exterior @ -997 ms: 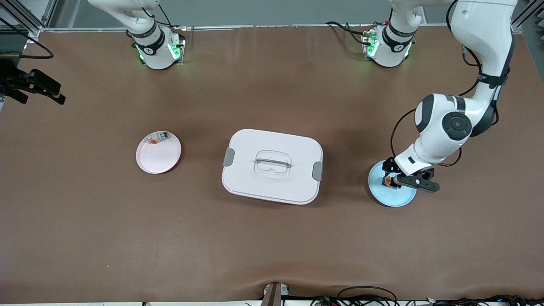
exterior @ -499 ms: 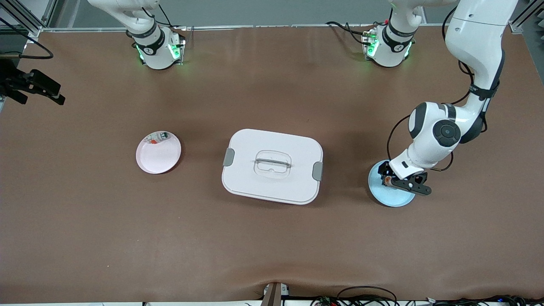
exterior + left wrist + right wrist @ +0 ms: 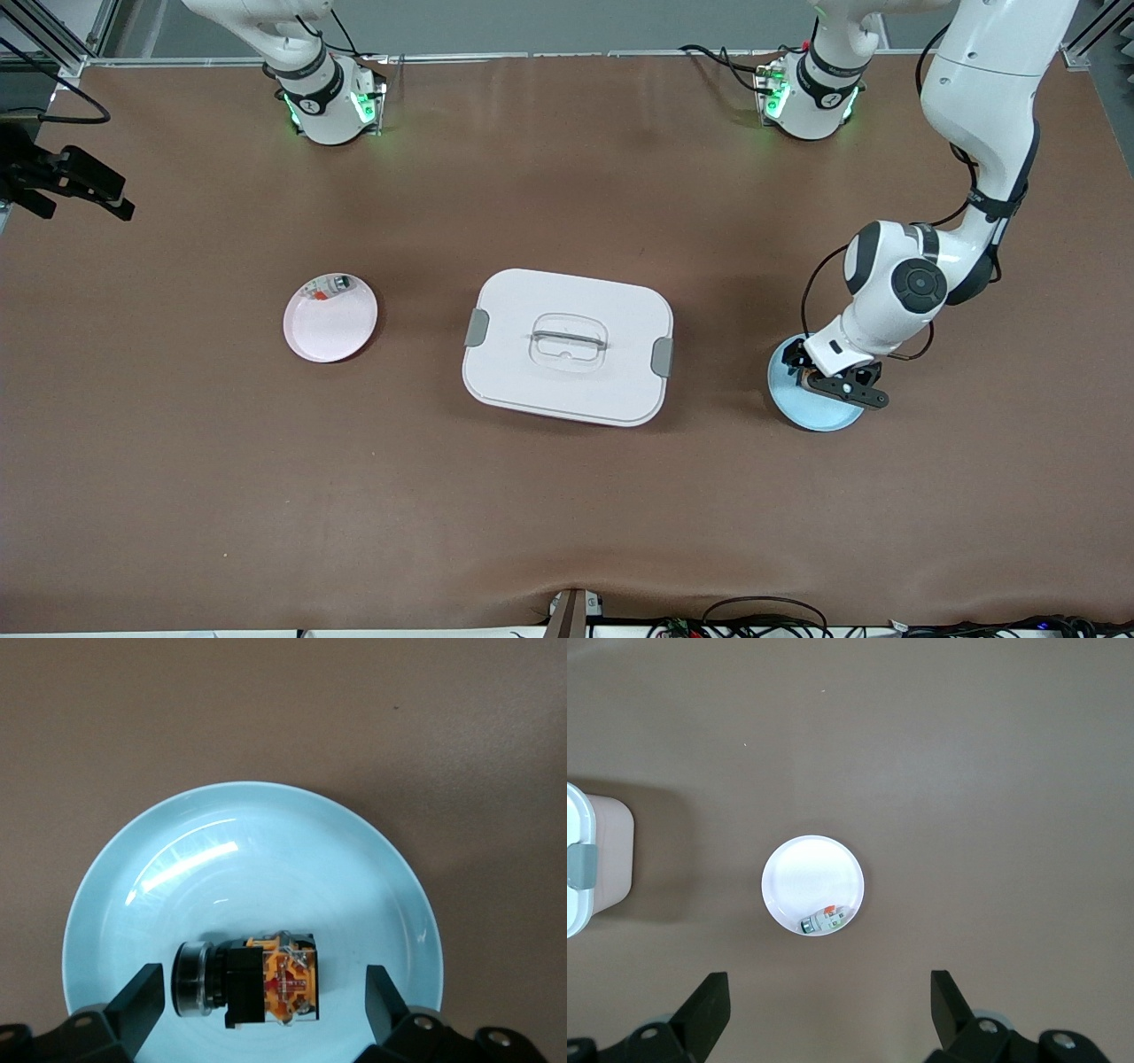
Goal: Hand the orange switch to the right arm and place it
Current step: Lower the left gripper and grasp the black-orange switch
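We judge the task barely begun: our left pincer [image 3: 266,1014] straddles, spread wide, the orange switch [image 3: 248,980] lying ungrasped on the blue plate [image 3: 266,833], while our right pincer [image 3: 828,1014] waits released above the pink plate [image 3: 813,884], handover and placing remaining.

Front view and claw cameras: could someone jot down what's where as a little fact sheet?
orange switch: lying on the blue plate, between the fingers, not gripped
left claw: open, low over the blue plate
right claw: open, high over the pink plate
pink plate: holds a small silvery part
white lidded box: mid-table, between the plates
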